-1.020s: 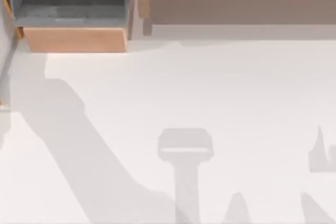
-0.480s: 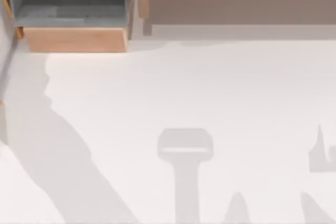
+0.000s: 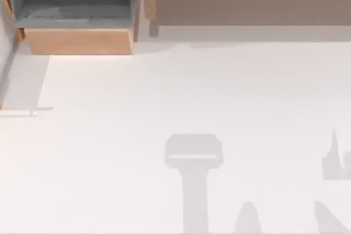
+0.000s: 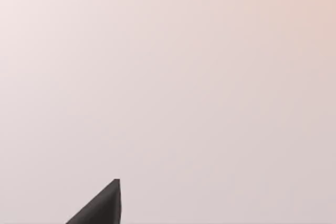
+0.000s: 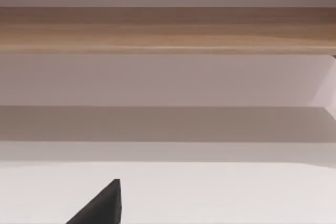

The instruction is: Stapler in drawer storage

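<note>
The drawer [image 3: 77,41] stands pulled open at the table's back left, with a light tan front panel and grey walls and floor. The stapler is out of view. A dark wedge of my left gripper [image 4: 102,207] pokes up over a plain pale surface in the left wrist view. A like dark wedge of my right gripper [image 5: 102,207] hangs above the white table, facing the wooden unit.
A long wooden unit [image 3: 247,4] with a brownish-grey panel runs along the back right and also fills the far side of the right wrist view as the wooden unit [image 5: 168,30]. Faint arm shadows [image 3: 193,157] lie at the front middle and right of the table.
The broad diagonal shadow across the table's left side has slid off to the left and is gone. The drawer has stayed put.
</note>
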`<move>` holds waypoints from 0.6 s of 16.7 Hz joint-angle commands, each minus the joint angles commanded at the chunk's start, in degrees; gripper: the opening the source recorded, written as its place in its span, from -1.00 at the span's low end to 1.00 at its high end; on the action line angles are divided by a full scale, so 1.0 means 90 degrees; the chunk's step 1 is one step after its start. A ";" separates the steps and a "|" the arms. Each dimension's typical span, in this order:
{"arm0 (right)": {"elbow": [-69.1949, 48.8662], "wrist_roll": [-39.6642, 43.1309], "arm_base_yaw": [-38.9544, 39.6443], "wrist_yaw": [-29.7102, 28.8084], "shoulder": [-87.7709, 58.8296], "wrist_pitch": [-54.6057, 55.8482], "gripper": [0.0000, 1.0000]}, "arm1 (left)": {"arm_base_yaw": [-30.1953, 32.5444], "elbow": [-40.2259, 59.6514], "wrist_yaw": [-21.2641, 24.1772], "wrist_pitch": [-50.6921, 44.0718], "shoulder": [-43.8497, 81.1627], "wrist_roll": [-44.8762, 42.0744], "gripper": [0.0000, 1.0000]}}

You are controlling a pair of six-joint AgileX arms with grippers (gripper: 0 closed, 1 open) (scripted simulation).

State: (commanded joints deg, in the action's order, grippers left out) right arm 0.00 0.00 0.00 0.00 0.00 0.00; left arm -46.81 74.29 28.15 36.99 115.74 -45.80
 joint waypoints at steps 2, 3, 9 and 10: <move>0.0000 0.0000 0.0000 0.0000 0.0000 0.0000 1.00 | -0.0326 -0.0823 0.0288 0.1587 -0.0076 -0.0702 1.00; 0.0000 0.0000 0.0000 0.0000 0.0000 0.0000 1.00 | -0.0443 -0.1235 0.0430 0.2295 -0.0112 -0.1069 1.00; 0.0000 0.0000 0.0000 0.0000 0.0000 0.0000 1.00 | -0.0491 -0.3573 0.1184 0.5235 -0.0296 -0.3257 1.00; 0.0000 0.0000 0.0000 0.0000 0.0000 0.0000 1.00 | -0.0393 -0.3917 0.1280 0.5494 -0.0305 -0.3576 1.00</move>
State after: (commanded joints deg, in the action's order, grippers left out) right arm 0.00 0.00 0.00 0.00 0.00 0.00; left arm -50.35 39.03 39.67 86.43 113.00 -77.99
